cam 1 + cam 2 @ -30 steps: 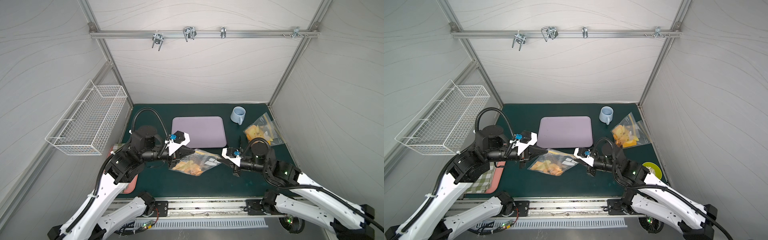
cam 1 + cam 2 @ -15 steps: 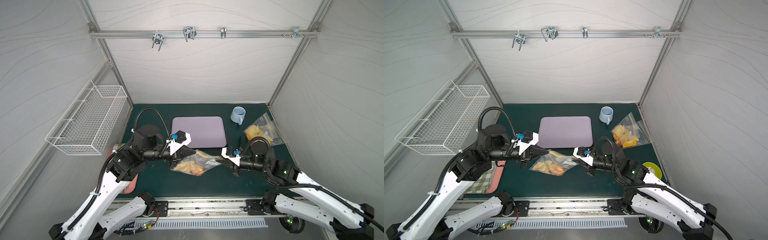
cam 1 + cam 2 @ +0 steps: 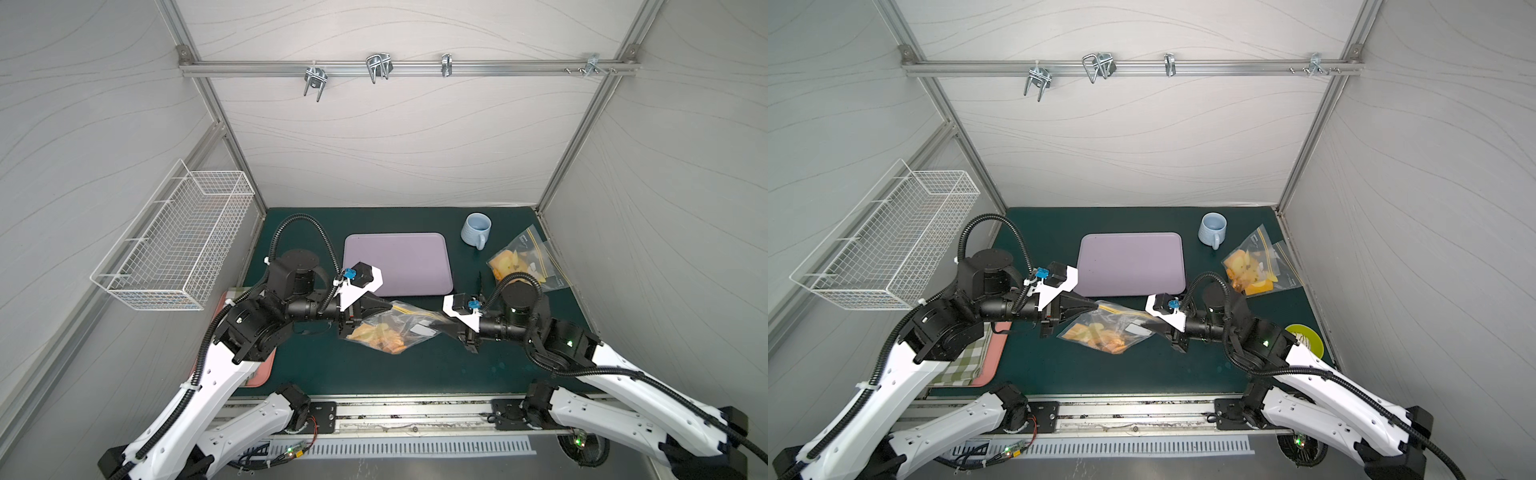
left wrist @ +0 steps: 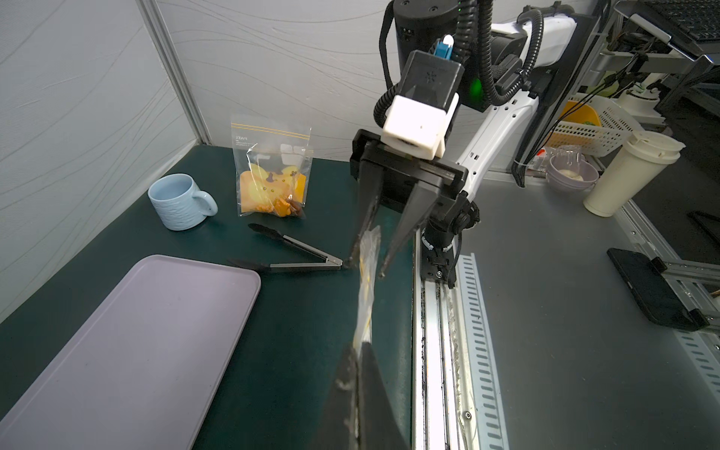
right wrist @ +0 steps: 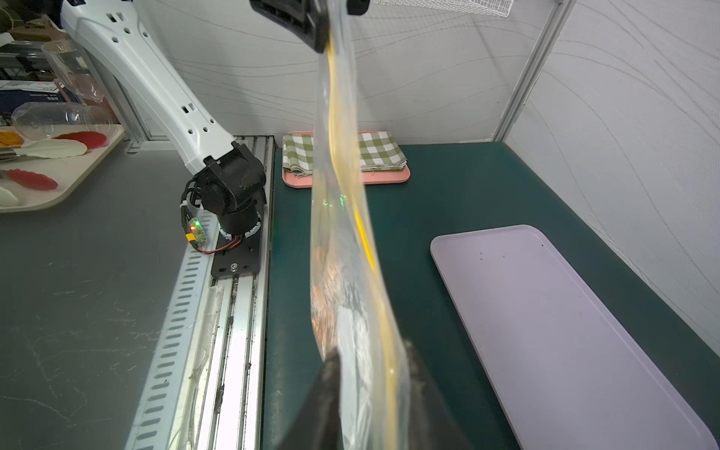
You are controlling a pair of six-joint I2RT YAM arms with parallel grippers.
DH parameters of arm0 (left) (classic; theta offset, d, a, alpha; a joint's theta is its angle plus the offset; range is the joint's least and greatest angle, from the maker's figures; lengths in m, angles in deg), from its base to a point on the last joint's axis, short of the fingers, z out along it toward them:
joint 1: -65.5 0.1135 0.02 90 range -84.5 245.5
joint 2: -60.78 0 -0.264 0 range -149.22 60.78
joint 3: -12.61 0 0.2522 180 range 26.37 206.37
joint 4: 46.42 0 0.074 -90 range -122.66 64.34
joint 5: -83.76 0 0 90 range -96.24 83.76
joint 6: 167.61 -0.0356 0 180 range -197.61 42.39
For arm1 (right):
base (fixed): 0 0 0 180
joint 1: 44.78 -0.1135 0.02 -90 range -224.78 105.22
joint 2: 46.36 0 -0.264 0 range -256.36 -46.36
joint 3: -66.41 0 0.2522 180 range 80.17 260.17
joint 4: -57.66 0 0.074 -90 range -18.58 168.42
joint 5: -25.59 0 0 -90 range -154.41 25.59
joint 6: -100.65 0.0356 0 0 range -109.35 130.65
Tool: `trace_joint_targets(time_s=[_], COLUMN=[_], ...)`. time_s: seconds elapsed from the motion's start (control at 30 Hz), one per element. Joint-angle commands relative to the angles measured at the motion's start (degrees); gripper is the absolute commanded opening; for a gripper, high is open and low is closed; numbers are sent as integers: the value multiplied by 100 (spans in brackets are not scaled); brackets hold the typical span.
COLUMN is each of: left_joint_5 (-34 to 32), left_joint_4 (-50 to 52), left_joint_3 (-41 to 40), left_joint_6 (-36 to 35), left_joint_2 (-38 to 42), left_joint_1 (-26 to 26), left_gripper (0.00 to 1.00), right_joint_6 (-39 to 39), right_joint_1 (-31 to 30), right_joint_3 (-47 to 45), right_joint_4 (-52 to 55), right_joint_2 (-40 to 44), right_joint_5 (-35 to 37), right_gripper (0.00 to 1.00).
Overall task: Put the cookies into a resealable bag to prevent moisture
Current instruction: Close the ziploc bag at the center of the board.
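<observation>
Cookies [image 3: 382, 334], orange-golden, lie heaped inside a clear resealable bag [image 3: 415, 322] hanging over the near middle of the green table [image 3: 374, 374]. The left hand [image 3: 390, 307] is clamped on the bag's left top corner. The right hand [image 3: 441, 323] has its jaws narrow, one on each side of the bag's right end; whether they press it cannot be told. Filling looks done and sealing is in hand. The next move likely calls for pinching the yellow strip and running along it. Beyond lies a lilac tray [image 3: 399, 266], then a blue mug [image 3: 476, 230] at far right.

Cookies [image 3: 386, 338] are orange, tray [image 3: 397, 266] lilac, mug [image 3: 476, 230] pale blue.
</observation>
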Motion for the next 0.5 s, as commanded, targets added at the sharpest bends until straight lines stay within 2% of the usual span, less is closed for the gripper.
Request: trace_joint_targets(time_s=[0.0,0.07,0.13,0.17,0.2,0.23,0.33,0.37,0.4,0.43,0.47], left_joint_5=[150,149,161,162,162,159,143,142,144,143,144], left_joint_4=[-119,-135,-132,-128,-132,-136,-133,-128,-129,-128,-133], left_joint_3=[243,244,249,245,248,235,235,236,235,231,234], left_joint_6=[-117,-105,-97,-98,-100,-95,-89,-92,-91,-92,-92], left_joint_2=[22,21,8,16,23,30,30,32,32,31,32], left_joint_1=[29,30,24,24,25,32,24,25,22,27,24], left_gripper=[0,0,0,0,0,0,0,0,0,0,0], right_joint_6=[35,19,12,29,41,48,50,41,32,52,71], right_joint_1=[20,20,16,16,19,20,17,19,19,12,11], right_joint_3=[183,214,199,182,177,194,232,224,217,202,189], right_joint_4=[-160,-157,-247,-299,-349,-349,-313,-326,-348,-394,-418], right_joint_2=[-37,-97,-129,-125,-126,-135,-174,-186,-195,-196,-196], right_joint_5=[-153,-216,-267,-263,-255,-259,-302,-331,-345,-335,-310], right_gripper=[0,0,48,50,31,0,0,5,30,32,19])
